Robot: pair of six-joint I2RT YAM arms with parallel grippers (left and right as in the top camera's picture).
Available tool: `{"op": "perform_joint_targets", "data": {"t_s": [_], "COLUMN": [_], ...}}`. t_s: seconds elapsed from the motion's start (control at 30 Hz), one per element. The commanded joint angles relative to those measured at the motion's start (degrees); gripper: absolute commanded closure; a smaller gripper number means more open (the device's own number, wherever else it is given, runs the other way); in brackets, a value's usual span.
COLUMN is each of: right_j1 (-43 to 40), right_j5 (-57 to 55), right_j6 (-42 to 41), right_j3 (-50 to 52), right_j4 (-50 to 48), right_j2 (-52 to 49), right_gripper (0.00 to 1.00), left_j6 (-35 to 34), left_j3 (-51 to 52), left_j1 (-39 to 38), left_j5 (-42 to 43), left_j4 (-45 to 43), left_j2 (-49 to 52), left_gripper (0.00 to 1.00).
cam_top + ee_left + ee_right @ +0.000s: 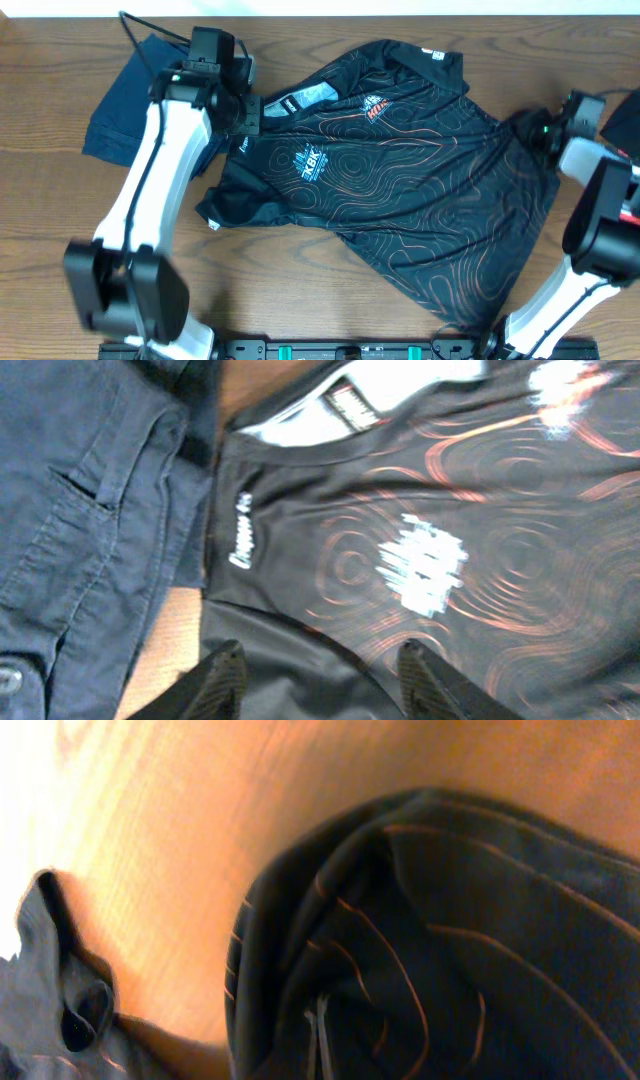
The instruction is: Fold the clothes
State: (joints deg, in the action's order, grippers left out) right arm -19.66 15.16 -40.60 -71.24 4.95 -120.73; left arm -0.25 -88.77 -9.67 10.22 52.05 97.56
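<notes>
The black jersey (400, 190) lies chest-up across the middle of the worktop (300, 290), spread out but skewed. Its collar (310, 97) points to the far left and its hem runs toward the near right, with nothing folded over yet.

The left gripper (248, 112) hangs over the shoulder area just beside the collar. In its wrist view the fingers (225, 678) stand apart above the cloth with nothing pinched between them. That fits either a release or a reach for a new hold on that corner.

The right gripper (537, 130) sits at the jersey's far right edge with its jaws closed. Both the overhead and its own wrist view show the cloth bunched up into a ridge at its tips, so it appears to have a pinch of the jersey. Holding that edge would let the arm draw the cloth taut or carry it across for a first fold.

A navy denim garment (125, 105) lies at the far left, just beside the jersey's shoulder and partly under the left arm. A dark item (625, 120) shows at the right edge. Both look set aside.

No bin, basket or other container is in view.
</notes>
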Motion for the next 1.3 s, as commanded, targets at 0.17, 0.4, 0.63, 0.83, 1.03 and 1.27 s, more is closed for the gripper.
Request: {"op": "perform_joint_targets", "data": {"t_s": [0.17,0.4,0.63,0.83,1.03,1.27], "right_j1": [-0.85,-5.77,-8.39,-9.16,-9.14,-9.11], "right_j5": [0.98,2.84,-8.72,-11.80,-7.72,-3.93], "right_j6": [6.56,20.20,20.94,23.82,28.33,29.59], "right_j3": [-21.31,-35.28,-32.74,-19.96,-10.62,-5.99], "right_j4": [16.00,47.41,69.61,59.65,46.03,40.41], "right_j2": [-4.39,0.26,2.10,2.10,2.10,2.10], "right_gripper": [0.93,0.70,0.51,0.40,0.40,0.63], "left_j6": [-0.70,-0.48,-0.24,-0.24,-0.26,-0.26], "left_j3": [0.04,0.17,0.17,0.17,0.17,0.17], "left_j1": [-2.43,-2.40,-2.40,-2.40,-2.43,-2.43], "left_j5": [0.48,0.02,-0.81,-0.79,-0.76,-0.76], "left_j4": [5.03,5.79,5.75,5.79,6.86,7.23], "left_j2": [-2.03,-2.03,-2.03,-2.03,-2.03,-2.03], "left_gripper": [0.44,0.44,0.40,0.40,0.40,0.40]}}
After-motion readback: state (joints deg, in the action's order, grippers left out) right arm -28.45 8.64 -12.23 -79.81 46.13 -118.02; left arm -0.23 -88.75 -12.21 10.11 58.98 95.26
